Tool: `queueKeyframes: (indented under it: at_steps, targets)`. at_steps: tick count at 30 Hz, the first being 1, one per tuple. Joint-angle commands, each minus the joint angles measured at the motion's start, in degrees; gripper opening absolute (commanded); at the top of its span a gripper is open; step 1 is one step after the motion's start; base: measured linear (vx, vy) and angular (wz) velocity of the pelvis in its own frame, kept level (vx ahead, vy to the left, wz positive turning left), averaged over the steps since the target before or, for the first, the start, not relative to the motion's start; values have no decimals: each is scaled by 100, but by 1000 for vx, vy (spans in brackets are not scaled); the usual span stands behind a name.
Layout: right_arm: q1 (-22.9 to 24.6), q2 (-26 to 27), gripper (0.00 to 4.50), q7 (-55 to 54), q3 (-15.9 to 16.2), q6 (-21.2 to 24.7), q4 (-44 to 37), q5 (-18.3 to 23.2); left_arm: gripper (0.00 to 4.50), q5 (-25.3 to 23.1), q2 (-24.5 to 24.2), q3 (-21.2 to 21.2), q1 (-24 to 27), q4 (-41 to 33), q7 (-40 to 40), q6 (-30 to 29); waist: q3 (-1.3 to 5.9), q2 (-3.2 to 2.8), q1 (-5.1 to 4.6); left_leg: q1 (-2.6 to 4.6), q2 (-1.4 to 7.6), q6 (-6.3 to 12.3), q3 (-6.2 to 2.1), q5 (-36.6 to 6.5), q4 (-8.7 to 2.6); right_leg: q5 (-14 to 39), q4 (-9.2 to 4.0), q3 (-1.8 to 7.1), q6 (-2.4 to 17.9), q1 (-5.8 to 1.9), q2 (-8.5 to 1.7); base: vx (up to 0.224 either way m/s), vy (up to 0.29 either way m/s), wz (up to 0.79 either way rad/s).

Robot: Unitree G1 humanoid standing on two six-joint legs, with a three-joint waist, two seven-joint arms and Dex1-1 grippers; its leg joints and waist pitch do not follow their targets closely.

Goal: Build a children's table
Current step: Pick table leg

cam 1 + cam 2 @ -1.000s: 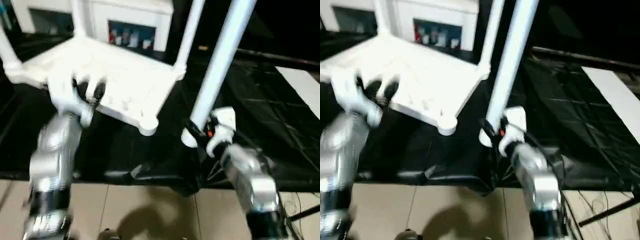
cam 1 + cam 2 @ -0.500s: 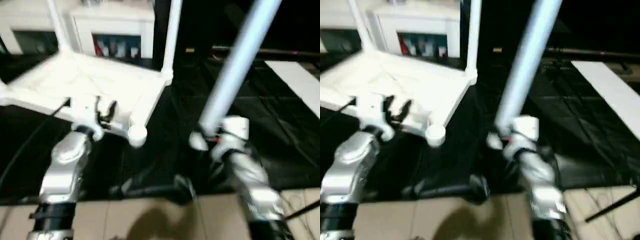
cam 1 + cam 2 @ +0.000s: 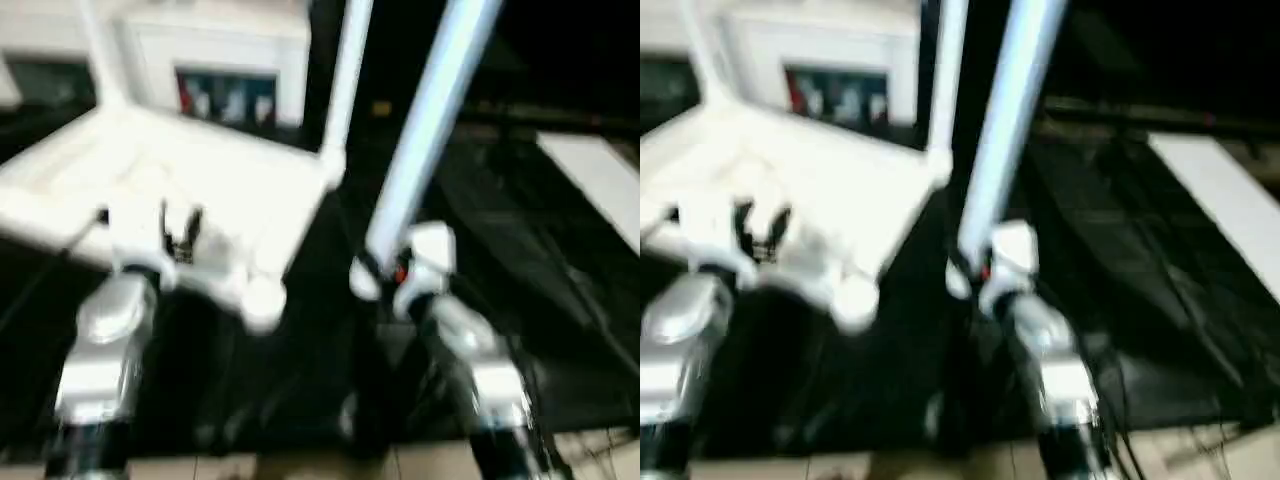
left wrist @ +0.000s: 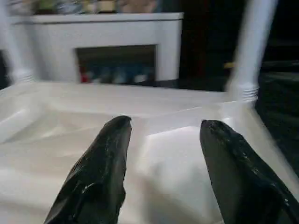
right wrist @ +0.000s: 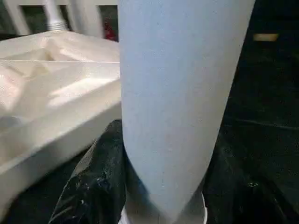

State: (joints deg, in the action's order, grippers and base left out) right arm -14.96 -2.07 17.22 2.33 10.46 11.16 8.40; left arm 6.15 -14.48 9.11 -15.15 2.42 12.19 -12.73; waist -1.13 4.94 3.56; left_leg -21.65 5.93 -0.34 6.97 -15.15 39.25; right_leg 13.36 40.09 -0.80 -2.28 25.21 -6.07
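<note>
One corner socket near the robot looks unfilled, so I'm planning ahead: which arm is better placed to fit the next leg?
Right. The right gripper already clamps a leg, upright, beside the empty socket. The left gripper is open over the tabletop.

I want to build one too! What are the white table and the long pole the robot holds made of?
The tabletop looks like white moulded plastic: smooth, faintly glossy, with ribs on its upturned underside. The tube leg in the right gripper looks like a smooth, matte white tube, probably plastic too, though it could be painted metal.
</note>
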Motion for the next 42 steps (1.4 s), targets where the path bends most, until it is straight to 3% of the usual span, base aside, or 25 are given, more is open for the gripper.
queueKeyframes:
  at_steps: [1, 3, 6, 7, 8, 11, 13, 14, 15, 16, 17, 18, 19, 21, 23, 29, 31, 32, 33, 34, 37, 38, 39, 41, 42]
  targets:
    - [57, -53, 186, -56, -124, -54, -116, 9, 269, 31, 20, -142, 1, -64, 61, -89, 317, 85, 232, -226, 158, 954, -165, 153, 352, -1717, -1065, 955, -573, -458, -1305, -141, 56, 19]
    - [94, -55, 186, -71, -110, -91, -119, -3, 269, 35, 6, -153, -9, -50, 56, -99, 382, -9, 143, -414, 187, 29, -439, -433, 585, -2557, -891, 818, 519, -742, -1451, 0, 0, 0]
    - [119, -61, 186, -76, -84, -120, -126, -22, 269, 36, -7, -181, -5, -41, 47, -111, 270, -302, 51, -156, 418, -219, -552, -249, 8, -627, -1166, 450, 1844, -711, -1096, -54, 141, -14]
    - [128, -58, 186, -73, -82, -119, -138, -32, 269, 34, -5, -193, 12, -52, 43, -117, 240, -325, -18, -103, 410, -20, -477, -185, -249, -48, -1139, 320, 1858, -695, -825, -93, 262, -4]
    - [134, -50, 186, -62, -90, -116, -148, -46, 269, 35, -1, -209, 38, -73, 37, -125, 266, -538, -376, 403, 293, 1334, -356, -42, -807, 946, -537, -314, 1295, -293, 247, -75, 285, 0]
    - [101, -47, 186, -51, -102, -121, -111, -53, 269, 10, 22, -201, 38, -70, 39, -139, 140, -584, -461, 458, 412, 2565, -414, 233, -1024, 773, 118, -649, 568, -21, 337, -89, 252, 2]
    - [91, -53, 186, -41, -92, -127, -93, -60, 269, -11, 31, -199, 43, -78, 26, -144, 102, -435, -416, 399, 486, 2289, -341, -294, -1096, 692, -59, -565, 368, -194, 79, -117, 190, -2]
    - [70, -72, 186, -31, -69, -136, -67, -56, 269, -47, 43, -194, 35, -77, -27, -154, 116, -180, 31, 39, 384, 512, -220, -1408, 87, 2608, -1299, 699, 236, -486, -1698, -137, 168, 0]
    - [45, -88, 186, -20, -51, -149, -37, -60, 269, -154, 39, -199, 28, -84, -177, -169, 194, -76, 23, -88, 259, 62, -402, -1128, 633, 3352, -1453, 954, 281, -436, -1772, -137, 168, 0]
    - [29, -90, 186, -17, -50, -155, -19, -63, 269, -209, 28, -205, 19, -78, -243, -160, 180, -175, -92, -400, 180, -518, -655, -497, 764, 3831, -1217, 542, 483, -811, -1536, -117, 202, -19]
    - [3, -85, 186, -14, -52, -162, 3, -67, 269, -316, -18, -249, 1, -60, -294, -130, 106, -191, -73, -354, 307, -612, -642, -434, 539, 3616, -1250, 395, 780, -736, -1378, -114, 233, -36]
    - [-8, -83, 186, -13, -51, -166, 9, -66, 269, -363, -42, -276, -8, -51, -297, -120, 85, -278, -129, 38, 362, -711, -534, -441, -194, 2854, -981, -305, 1251, -501, -533, -114, 233, -36]
    - [-8, -83, 186, -13, -51, -166, 9, -66, 269, -363, -42, -276, -8, -51, -297, -120, 97, -431, -225, 123, 361, -905, -491, -643, -508, 2408, -824, -548, 1220, -459, -101, -130, 221, 3]
    - [-53, -76, 186, -11, -54, -187, 57, -73, 269, -404, -59, -301, -43, -2, -335, -110, 167, -782, -421, 204, 1280, -1411, -994, -2657, -1198, 61, -85, -451, 944, -351, 211, -122, 186, 19]
    - [-103, -79, 186, -10, -44, -215, 104, -78, 269, -444, -51, -310, -81, 37, -394, -116, 180, -851, -362, 219, 1425, -1257, -962, -2296, -1234, 263, 288, -525, 794, -52, 280, -93, 114, 11]
    - [-208, -124, 186, 1, -46, -252, 198, -56, 269, -419, 2, -310, -167, 75, -412, -208, 321, -494, -251, 294, 1196, 712, -917, -1376, -1289, 505, -20, -292, 1326, -210, 119, -86, -45, -4]
    - [-243, -128, 186, 27, -49, -257, 232, -65, 269, -274, 36, -274, -188, 78, -349, -297, 283, -356, -211, 2, 747, 960, -559, -1473, -1080, 37, -506, -220, 2548, -380, -62, -87, -210, -3]
    - [-268, -132, 186, 66, -21, -249, 251, -84, 269, -187, 49, -240, -196, 85, -295, -362, 350, 68, -52, -249, -71, 732, 121, -1260, 408, 639, -1103, -168, 3059, -545, -236, -82, -226, 2]
    - [-286, -136, 186, 96, -1, -244, 267, -98, 269, -142, 55, -220, -202, 95, -267, -399, 239, 8, 33, -320, 88, 444, 240, -1237, 941, 2280, -1199, -42, 2796, -554, -427, -82, -226, 2]
    - [-301, -137, 186, 133, 35, -238, 268, -111, 269, -124, 71, -181, -215, 112, -303, -398, 169, 25, 50, -447, 146, 345, 204, -1252, 968, 2698, -1154, -32, 2517, -702, -529, -52, -195, -10]
    - [-339, -144, 186, 165, 133, -284, 292, -194, 269, -132, 75, -136, -249, 143, -364, -403, 159, -261, 96, -4, 339, 440, 53, -1206, 172, 3862, -1419, 31, 736, -1004, -573, -35, -173, -9]
    - [-354, -151, 186, 154, 149, -304, 320, -225, 269, -139, 68, -143, -258, 151, -353, -398, 203, -400, 61, 426, 968, 480, -329, -1338, -605, 3176, -1176, -373, 65, -881, -181, -7, -169, 0]
    - [-365, -150, 186, 152, 151, -311, 339, -225, 269, -137, 71, -143, -267, 163, -351, -393, 199, -439, -145, 1031, 1979, 681, -956, -2463, -1227, 1812, 8, -520, 1, -410, -81, -7, -169, 0]
    - [-382, -144, 186, 149, 143, -317, 360, -209, 269, -128, 79, -140, -279, 178, -353, -390, 85, -405, -186, 1150, 1327, 861, -422, -2874, -1226, 322, 279, -413, 522, -9, -20, 61, -157, 2]
    - [-396, -144, 186, 146, 132, -322, 375, -192, 269, -127, 89, -137, -288, 185, -349, -394, 68, -338, -218, 1078, 912, 935, -143, -2695, -1198, 136, -130, -336, 603, -206, -33, 73, -147, 9]
